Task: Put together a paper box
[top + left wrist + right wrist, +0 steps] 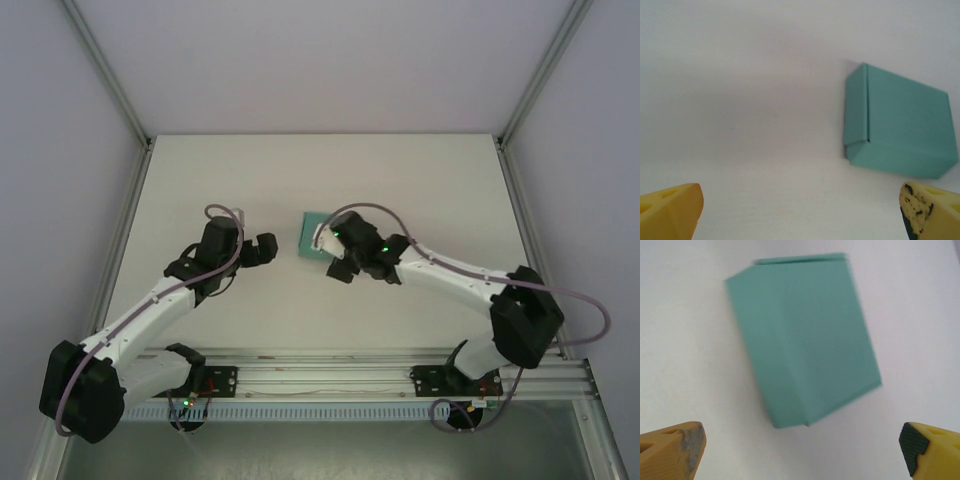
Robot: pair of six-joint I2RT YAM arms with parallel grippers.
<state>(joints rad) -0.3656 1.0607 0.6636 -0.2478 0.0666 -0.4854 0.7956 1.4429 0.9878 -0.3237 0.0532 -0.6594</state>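
Top external view: the paper box (pixel 312 232) lies on the white table (pixel 300 170), near the middle, between my two grippers.
Box shape: folded into a small, flat, closed rectangular box, teal on every face I can see.
Left gripper: my left gripper (pixel 262 247) sits just left of the box, pointing toward it and clear of it.
Left gripper state: in the left wrist view my left gripper (pixel 800 215) is spread wide, with one yellow fingertip (pixel 671 210) at each lower corner and bare table between them.
Box from the left wrist: the box (pixel 900 125) rests ahead and to the right, with a narrow folded side panel along its left edge, apart from both fingertips.
Right gripper: my right gripper (pixel 331 252) hangs over the near right part of the box and hides some of it from above.
Right gripper state: in the right wrist view my right gripper (pixel 800 450) is spread wide and holds nothing.
Box from the right wrist: the box (pixel 805 340) lies ahead of the yellow fingertips (pixel 672 447), slightly blurred and turned at an angle, touching neither one.
Contact from above: I cannot tell.
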